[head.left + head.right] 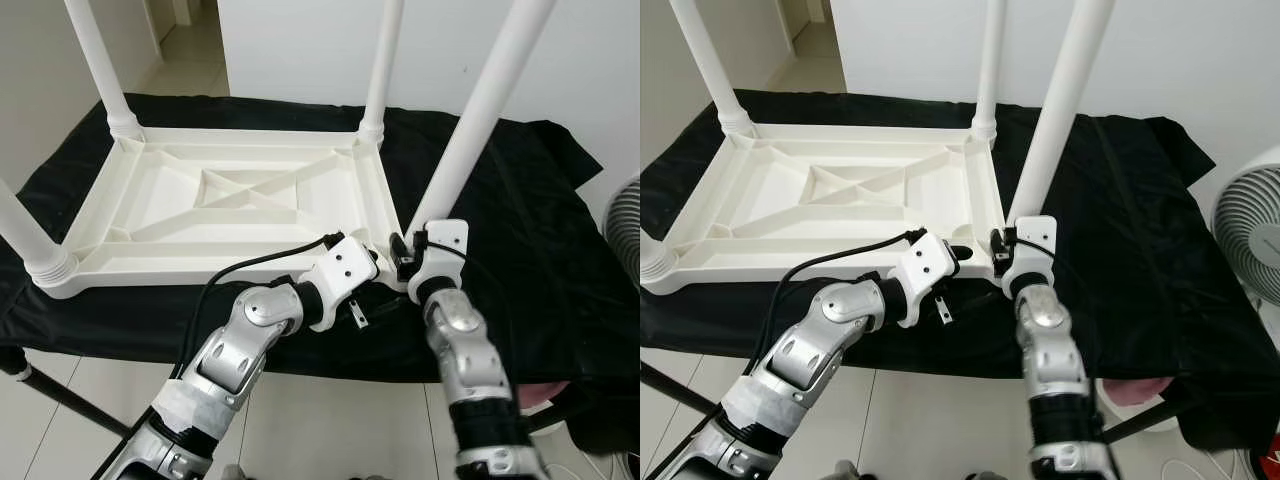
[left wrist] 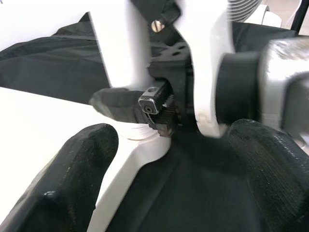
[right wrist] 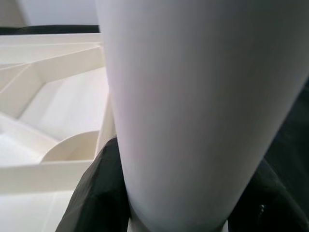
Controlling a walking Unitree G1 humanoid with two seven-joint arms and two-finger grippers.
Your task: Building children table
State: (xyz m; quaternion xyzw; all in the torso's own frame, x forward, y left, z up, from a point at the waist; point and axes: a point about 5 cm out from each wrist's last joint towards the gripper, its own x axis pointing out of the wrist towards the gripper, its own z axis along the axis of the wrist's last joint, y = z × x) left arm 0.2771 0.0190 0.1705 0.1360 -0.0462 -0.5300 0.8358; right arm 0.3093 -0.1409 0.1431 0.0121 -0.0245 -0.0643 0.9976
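Tabletop (image 1: pixel 230 190) upside down; right tool (image 1: pixel 408 262) clamped on fourth leg (image 1: pixel 470 130) at near-right socket. Left tool (image 2: pixel 159 159) apart, beside it. Keep leg plumb, twist home.

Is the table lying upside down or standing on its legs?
Upside down: the table top lies ribbed underside up on the black cloth, legs pointing upward. The right gripper grips the near-right leg.
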